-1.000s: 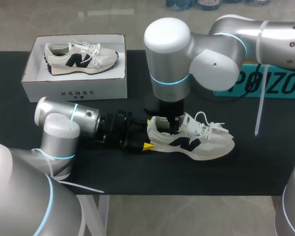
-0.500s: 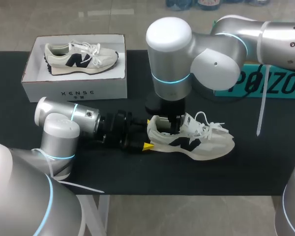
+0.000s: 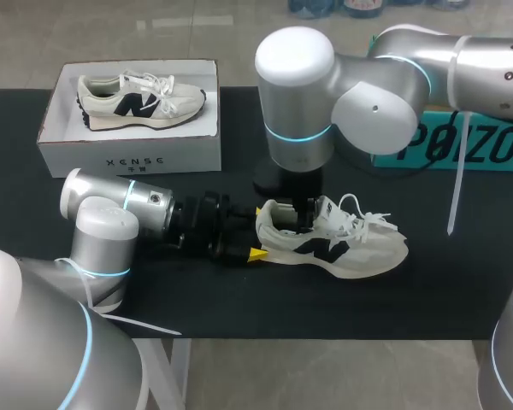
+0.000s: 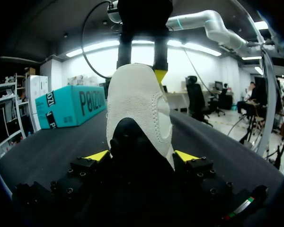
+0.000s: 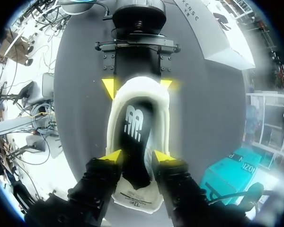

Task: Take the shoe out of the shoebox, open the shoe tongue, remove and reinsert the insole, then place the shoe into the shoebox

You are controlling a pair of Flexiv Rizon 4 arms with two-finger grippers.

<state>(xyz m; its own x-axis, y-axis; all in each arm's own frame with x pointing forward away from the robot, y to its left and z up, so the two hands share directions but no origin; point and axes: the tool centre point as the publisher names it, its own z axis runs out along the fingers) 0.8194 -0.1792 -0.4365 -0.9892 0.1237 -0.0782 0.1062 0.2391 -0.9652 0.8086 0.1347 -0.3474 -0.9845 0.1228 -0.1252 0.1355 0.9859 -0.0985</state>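
left gripper [image 4: 142, 156] clamped shoe [image 3: 342, 243] heel from both sides on table [image 3: 462, 290]; right gripper [image 5: 137, 157] narrowly parted, opening above black insole [image 5: 135, 125] inside shoe opening.

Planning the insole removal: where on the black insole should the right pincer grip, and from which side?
Probably the heel end of the insole, coming straight down through the opening of the shoe: it stands upright, heel clamped by the left pincer, and only the insole's rear part lies exposed.
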